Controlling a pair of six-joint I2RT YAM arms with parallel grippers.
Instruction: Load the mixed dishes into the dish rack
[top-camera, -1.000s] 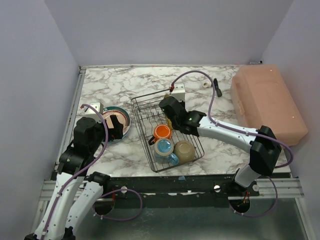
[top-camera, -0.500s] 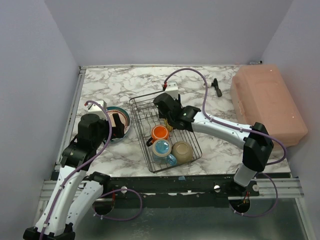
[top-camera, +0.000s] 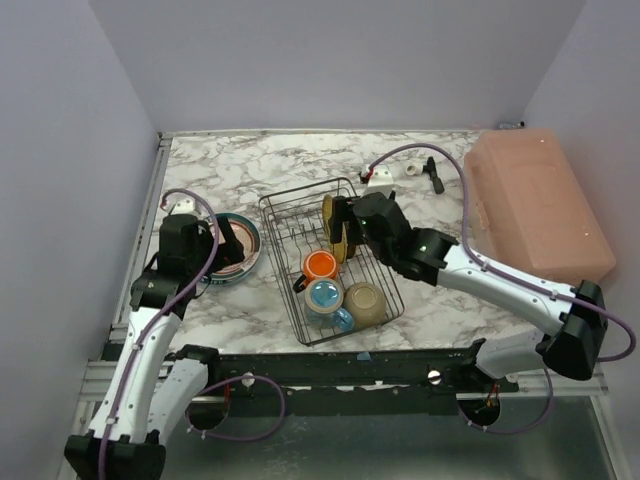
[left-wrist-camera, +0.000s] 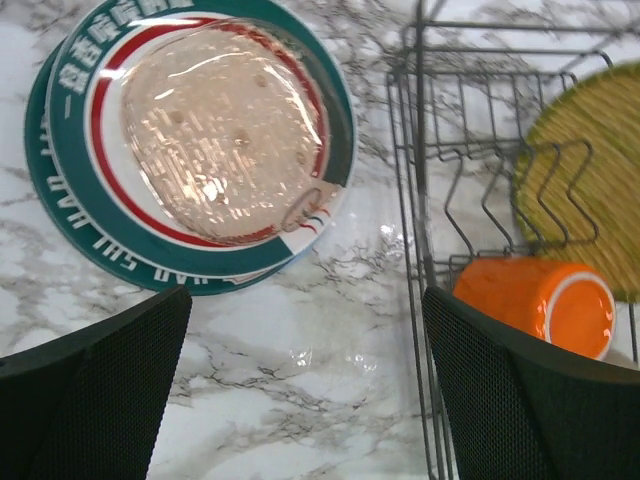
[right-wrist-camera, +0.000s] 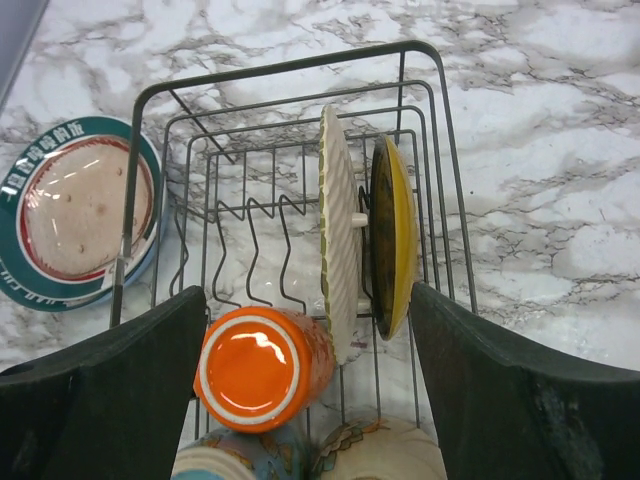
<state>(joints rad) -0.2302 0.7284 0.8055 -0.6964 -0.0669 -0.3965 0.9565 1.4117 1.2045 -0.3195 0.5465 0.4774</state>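
The dish rack (top-camera: 385, 290) (right-wrist-camera: 445, 120) (left-wrist-camera: 412, 200) holds an orange mug (top-camera: 322, 265) (right-wrist-camera: 260, 368) (left-wrist-camera: 535, 305) on its side, a blue mug (top-camera: 327, 297) (right-wrist-camera: 230, 462) and a bowl (top-camera: 367, 303) (right-wrist-camera: 390, 455). Two plates stand upright between the tines: a larger yellow plate with a cream ribbed side (right-wrist-camera: 338, 230) (left-wrist-camera: 590, 190) and a small yellow dark-rimmed plate (right-wrist-camera: 392, 235). My right gripper (top-camera: 340, 222) (right-wrist-camera: 308, 300) hovers open above them, holding nothing. Left of the rack, a pink plate (left-wrist-camera: 215, 130) (right-wrist-camera: 75, 205) tops a green-rimmed plate (left-wrist-camera: 335, 150) (top-camera: 248, 240). My left gripper (top-camera: 222, 250) (left-wrist-camera: 305, 380) is open beside that stack.
A large pink box (top-camera: 535, 205) fills the right side of the table. A small black tool (top-camera: 433, 175) and a small white object (top-camera: 412, 171) lie at the back, left of the box. The table's left edge runs just left of the plate stack.
My right gripper has opened, let go of a plate now standing in the rack, and drawn back to the right. My left gripper has shifted slightly over the plate stack.
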